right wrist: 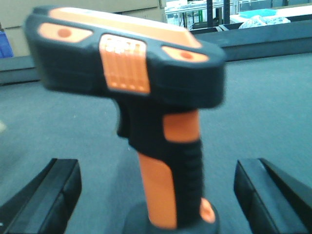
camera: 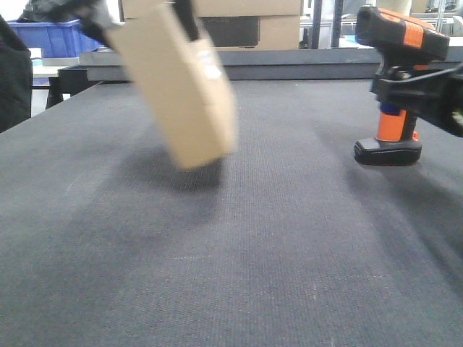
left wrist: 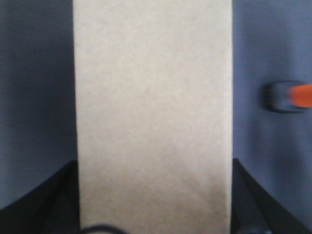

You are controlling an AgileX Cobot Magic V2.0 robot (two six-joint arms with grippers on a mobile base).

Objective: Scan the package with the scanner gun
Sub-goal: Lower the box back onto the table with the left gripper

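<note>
1. Left fingers (left wrist: 53, 202) are clamped on the box (left wrist: 151, 117), tilted and up off the tabletop (camera: 231, 275), so pickup looks done.
2. Right fingers (right wrist: 46, 195) are spread either side of the scanner (right wrist: 161, 146) handle, not squeezing. It's standing on its base, off to the right.
3. Left to do, I'd say: grab, aim, scan.

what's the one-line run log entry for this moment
left gripper: shut on plain brown cardboard package, lifted, tilted | right gripper: open, straddling black-and-orange pistol-shaped scanner gun upright on dark table
</note>
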